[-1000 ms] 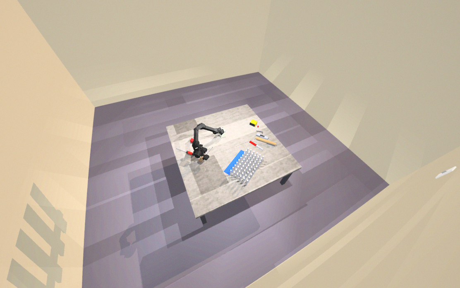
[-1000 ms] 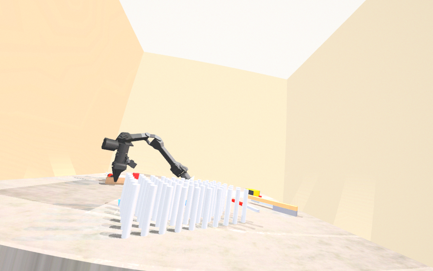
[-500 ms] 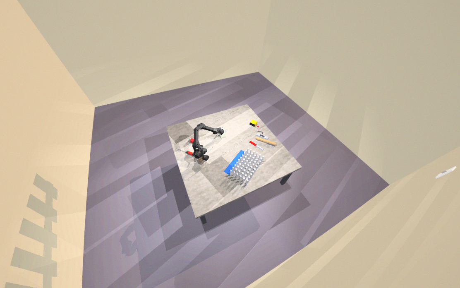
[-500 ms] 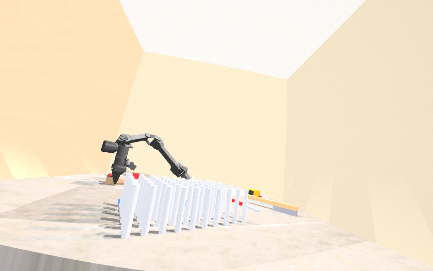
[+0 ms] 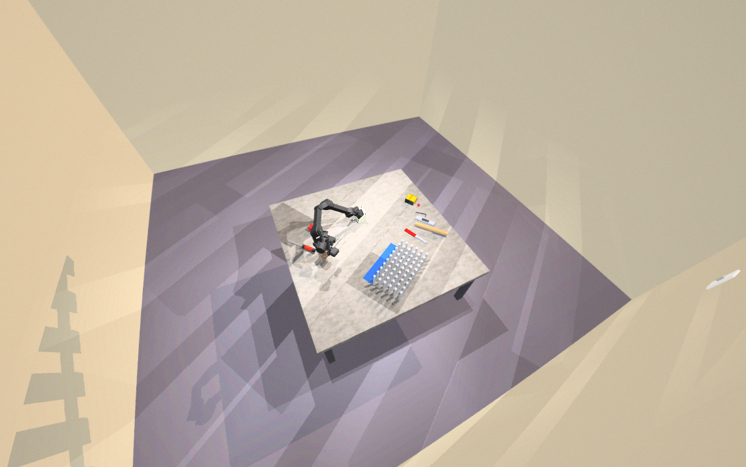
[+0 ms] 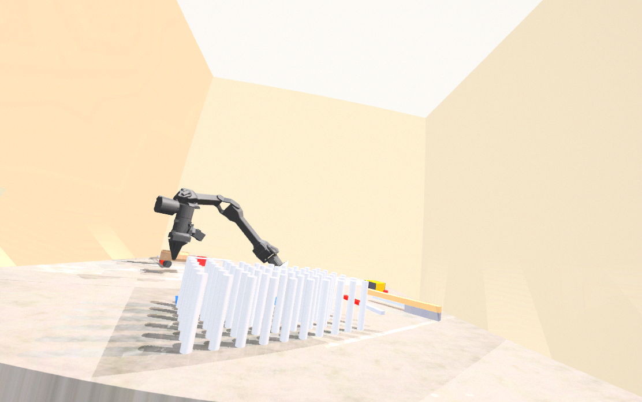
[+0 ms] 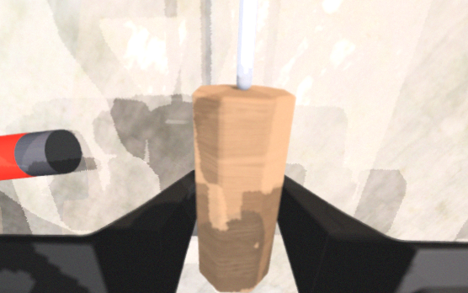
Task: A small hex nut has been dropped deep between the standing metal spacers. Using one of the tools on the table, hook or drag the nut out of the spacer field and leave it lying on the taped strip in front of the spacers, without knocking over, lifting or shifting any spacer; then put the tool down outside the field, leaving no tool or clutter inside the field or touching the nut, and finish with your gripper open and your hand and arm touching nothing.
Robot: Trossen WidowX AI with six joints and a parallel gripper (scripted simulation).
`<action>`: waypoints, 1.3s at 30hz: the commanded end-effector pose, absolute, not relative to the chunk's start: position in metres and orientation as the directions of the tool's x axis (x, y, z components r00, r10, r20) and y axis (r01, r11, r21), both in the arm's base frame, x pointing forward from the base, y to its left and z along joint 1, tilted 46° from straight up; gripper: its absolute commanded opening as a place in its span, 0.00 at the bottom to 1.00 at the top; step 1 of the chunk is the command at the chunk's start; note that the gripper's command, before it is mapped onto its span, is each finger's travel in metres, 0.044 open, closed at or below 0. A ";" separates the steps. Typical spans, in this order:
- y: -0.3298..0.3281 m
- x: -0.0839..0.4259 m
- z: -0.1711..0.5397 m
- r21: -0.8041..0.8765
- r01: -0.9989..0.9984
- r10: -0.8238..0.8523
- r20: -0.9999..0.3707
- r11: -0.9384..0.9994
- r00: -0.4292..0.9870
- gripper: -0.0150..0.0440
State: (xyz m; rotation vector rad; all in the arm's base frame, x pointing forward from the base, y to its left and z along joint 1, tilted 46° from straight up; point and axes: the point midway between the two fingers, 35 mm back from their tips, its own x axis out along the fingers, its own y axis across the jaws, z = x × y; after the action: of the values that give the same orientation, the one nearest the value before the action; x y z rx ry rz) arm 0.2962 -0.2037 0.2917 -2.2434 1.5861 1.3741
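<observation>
My gripper (image 5: 325, 255) (image 6: 174, 259) (image 7: 236, 178) is shut on the wooden handle (image 7: 248, 139) (image 6: 165, 254) of a tool, with one black finger on each side. A thin metal shaft (image 7: 246, 42) runs forward from the handle; its far end is outside the wrist view. The handle is a little above the table in the exterior view. Several pale metal spacers (image 5: 400, 294) (image 6: 267, 312) stand upright in rows. The blue taped strip (image 5: 388, 251) lies along their side nearer the arm. The hex nut cannot be made out; the spacers hide much of the field floor.
A red-handled tool (image 5: 308, 248) (image 7: 8, 157) lies beside the held handle. A red block (image 5: 310, 227) (image 6: 201, 260) is near it. Beyond the spacers' far end lie a red-and-white tool (image 5: 410, 233), a wooden bar (image 5: 431, 229), a pale knife-like tool (image 5: 424, 221) and a yellow block (image 5: 411, 198).
</observation>
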 end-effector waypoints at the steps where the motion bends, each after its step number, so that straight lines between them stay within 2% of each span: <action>1: -0.195 0.295 0.301 0.412 -0.786 -0.725 -0.685 -0.461 0.066 0.25; 5: -0.194 0.295 0.302 0.380 -0.817 -0.725 -0.685 -0.433 0.066 0.25; 21: -0.196 0.295 0.300 -0.006 -0.996 -0.726 -0.685 -0.084 0.066 0.25; 30: -0.196 0.294 0.299 -0.231 -0.964 -0.726 -0.684 0.131 0.066 0.25; 39: -0.197 0.294 0.298 -0.433 -0.838 -0.726 -0.684 0.332 0.066 0.25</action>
State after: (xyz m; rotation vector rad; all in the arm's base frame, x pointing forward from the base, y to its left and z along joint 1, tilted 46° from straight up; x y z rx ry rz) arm 0.2948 -0.1967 0.2981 -1.4817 1.6929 0.2306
